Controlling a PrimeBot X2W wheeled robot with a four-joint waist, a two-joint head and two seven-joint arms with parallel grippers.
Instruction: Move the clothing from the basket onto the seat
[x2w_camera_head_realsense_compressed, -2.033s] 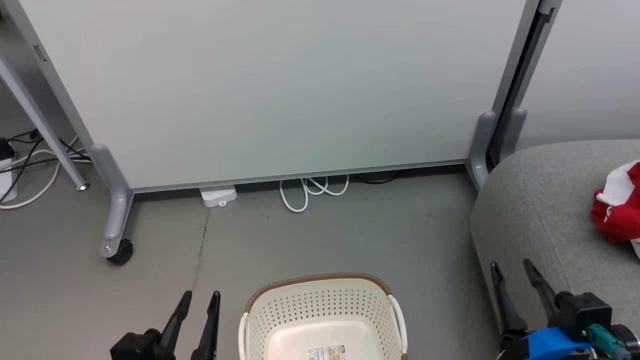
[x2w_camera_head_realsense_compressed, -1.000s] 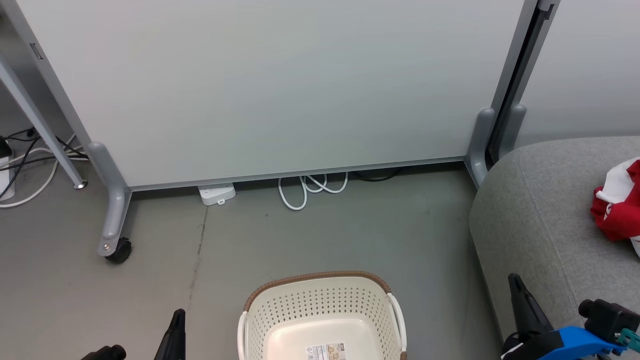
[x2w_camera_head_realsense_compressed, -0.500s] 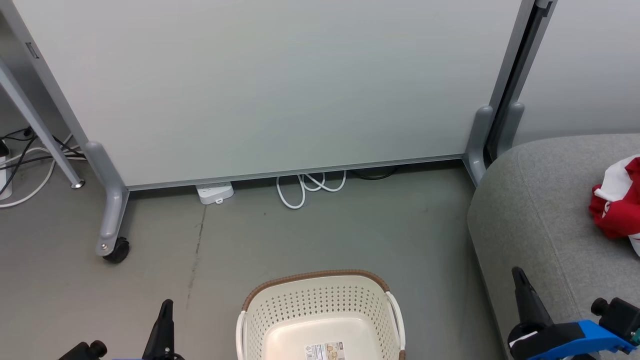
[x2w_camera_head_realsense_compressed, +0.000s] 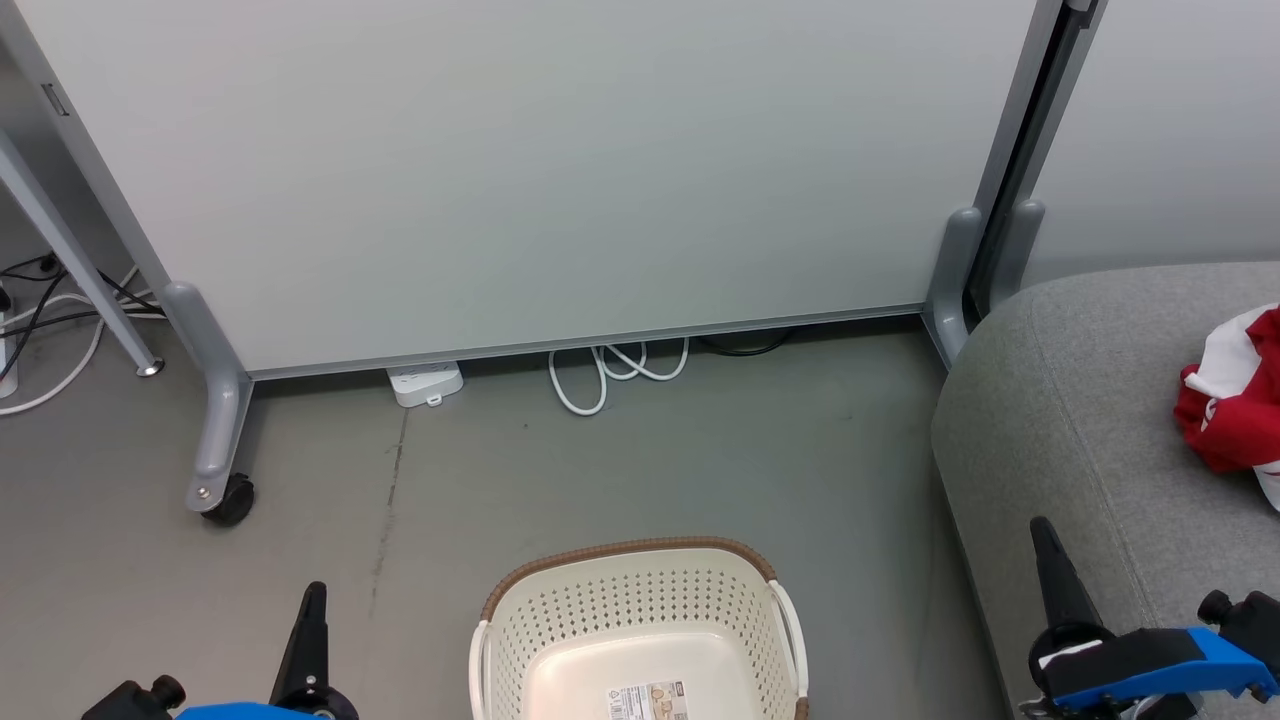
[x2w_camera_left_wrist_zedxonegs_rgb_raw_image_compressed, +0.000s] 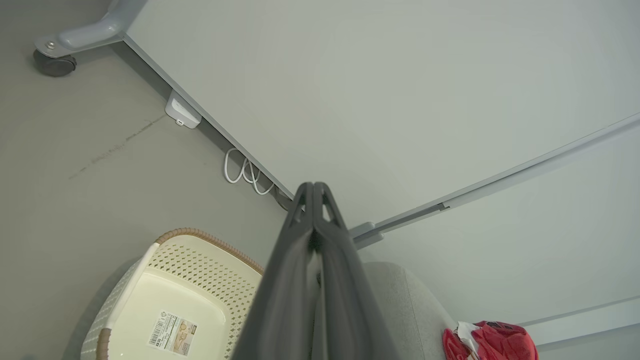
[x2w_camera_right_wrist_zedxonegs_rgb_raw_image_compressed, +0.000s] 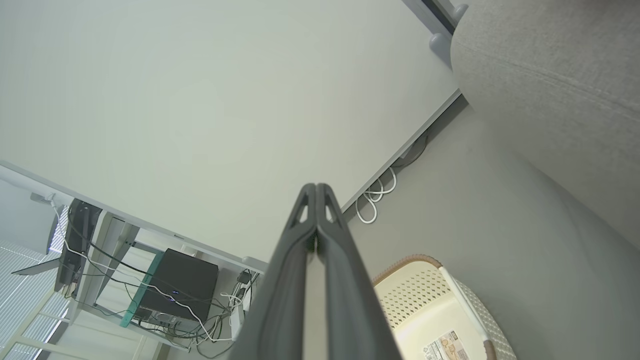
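Found both pairs of jaws clenched, tips pressed flat together. Counted two grippers in the head view: left gripper (x2w_camera_head_realsense_compressed: 314, 600) at 7 o'clock, right gripper (x2w_camera_head_realsense_compressed: 1043, 535) at 5 o'clock. Counted one basket (x2w_camera_head_realsense_compressed: 628, 552) on the floor at 6 o'clock between them, with one label on its bottom. Counted one seat (x2w_camera_head_realsense_compressed: 1060, 400) from 3 to 5 o'clock, bearing one heap of the clothing (x2w_camera_head_realsense_compressed: 1232, 425) at 3 o'clock, well apart from the basket. Saw the seat's rounded front edge to the left of the right gripper. Noted at 12 o'clock one white partition (x2w_camera_head_realsense_compressed: 520, 170), one power strip (x2w_camera_head_realsense_compressed: 425, 383) and one looped cable (x2w_camera_head_realsense_compressed: 610, 375), and at 8 o'clock one castor.

Office-type workspace: wheeled partition panel (x2w_camera_head_realsense_compressed: 560, 170), power strip (x2w_camera_head_realsense_compressed: 425, 383) on floor, black computer tower (x2w_camera_right_wrist_zedxonegs_rgb_raw_image_compressed: 180, 285) amid tangled cables (x2w_camera_right_wrist_zedxonegs_rgb_raw_image_compressed: 215, 306), window blinds (x2w_camera_right_wrist_zedxonegs_rgb_raw_image_compressed: 20, 280).
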